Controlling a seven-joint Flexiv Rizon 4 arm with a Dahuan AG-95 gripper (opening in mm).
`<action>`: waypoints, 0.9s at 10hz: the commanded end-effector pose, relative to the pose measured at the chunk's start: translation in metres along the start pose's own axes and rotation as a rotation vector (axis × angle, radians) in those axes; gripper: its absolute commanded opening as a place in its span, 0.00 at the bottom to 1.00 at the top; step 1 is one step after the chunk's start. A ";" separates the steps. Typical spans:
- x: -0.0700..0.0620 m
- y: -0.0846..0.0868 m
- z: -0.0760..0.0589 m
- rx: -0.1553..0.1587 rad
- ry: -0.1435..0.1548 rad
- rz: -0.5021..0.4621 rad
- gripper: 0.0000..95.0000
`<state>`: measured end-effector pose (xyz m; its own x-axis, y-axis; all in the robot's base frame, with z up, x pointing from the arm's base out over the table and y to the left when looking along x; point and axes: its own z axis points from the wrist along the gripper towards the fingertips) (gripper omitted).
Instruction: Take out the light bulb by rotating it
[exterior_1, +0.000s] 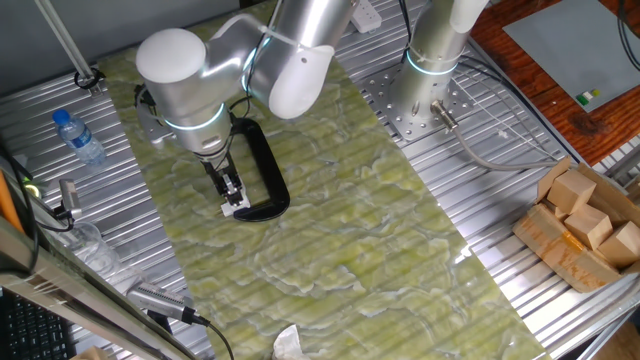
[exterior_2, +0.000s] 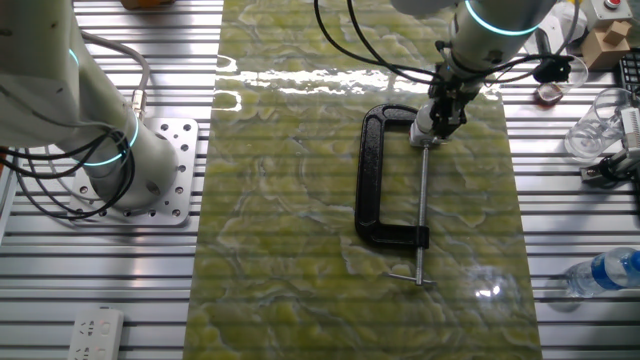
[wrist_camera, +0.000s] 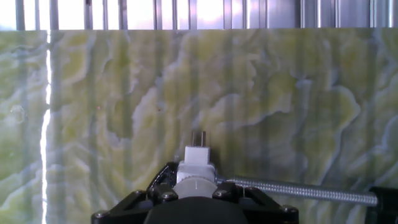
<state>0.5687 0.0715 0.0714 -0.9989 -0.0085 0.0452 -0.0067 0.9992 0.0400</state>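
Note:
In the hand view the small white rounded light bulb (wrist_camera: 196, 186) sits low in the frame between my two black fingers (wrist_camera: 163, 194), screwed into the white boxy socket piece (wrist_camera: 199, 158), whose two prongs point away from me. The black C-shaped clamp (exterior_2: 375, 180) lies flat on the green marbled mat and holds the socket at its jaw end; its thin screw rod (wrist_camera: 298, 190) runs off to the right. My gripper (exterior_1: 230, 195) is down at the clamp's end (exterior_1: 262, 170) and appears shut around the bulb. In the other fixed view my gripper (exterior_2: 440, 115) hides the bulb.
A water bottle (exterior_1: 78, 135) stands at the left on the metal table. A cardboard box of wooden blocks (exterior_1: 585, 225) stands at the right. A second arm's base (exterior_1: 430, 60) is bolted behind the mat. A glass (exterior_2: 600, 125) stands near the mat's edge.

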 end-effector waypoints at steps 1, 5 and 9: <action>0.002 0.004 0.001 0.023 0.001 -0.104 0.00; 0.003 0.005 0.001 0.129 0.016 -0.470 0.00; 0.003 0.005 0.000 0.122 0.023 -0.731 0.00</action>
<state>0.5658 0.0770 0.0716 -0.8619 -0.5036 0.0596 -0.5060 0.8619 -0.0341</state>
